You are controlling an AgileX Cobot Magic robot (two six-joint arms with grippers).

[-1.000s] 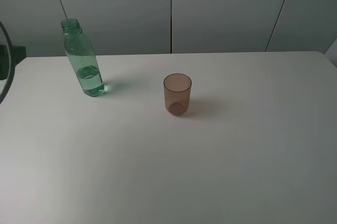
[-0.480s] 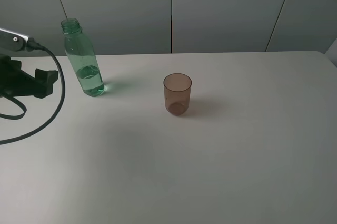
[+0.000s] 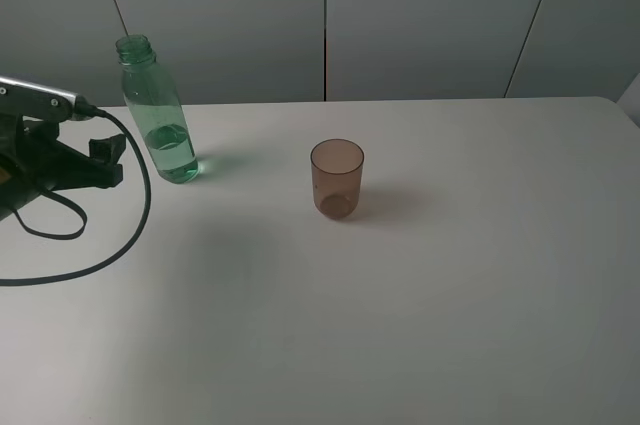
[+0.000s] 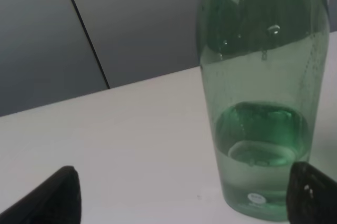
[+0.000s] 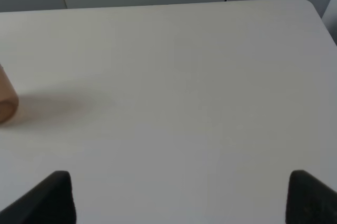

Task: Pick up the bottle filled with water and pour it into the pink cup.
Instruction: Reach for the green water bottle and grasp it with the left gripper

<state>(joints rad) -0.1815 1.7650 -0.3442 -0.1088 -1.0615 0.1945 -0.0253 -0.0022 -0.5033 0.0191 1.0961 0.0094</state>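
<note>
Bottle (image 3: 160,125) upright near the desk's (image 3: 420,325) far left corner, with your left jaws open just beside it.

You have the green bottle standing uncapped close to the far edge, with water only in its lower part. Your left jaws stand wide apart on its left-edge side, level with its lower half; the high view shows a small gap between them and the bottle, and they grip nothing. In the left wrist view the bottle rises just ahead of the dark fingertips (image 4: 50,200). The pink cup (image 3: 337,178) stands upright near the middle of the desk, well apart from the bottle. Your right jaws are open too, their fingertips (image 5: 50,197) spread over bare desk. A black cable (image 3: 148,207) loops from the left arm over the desk's left edge.
</note>
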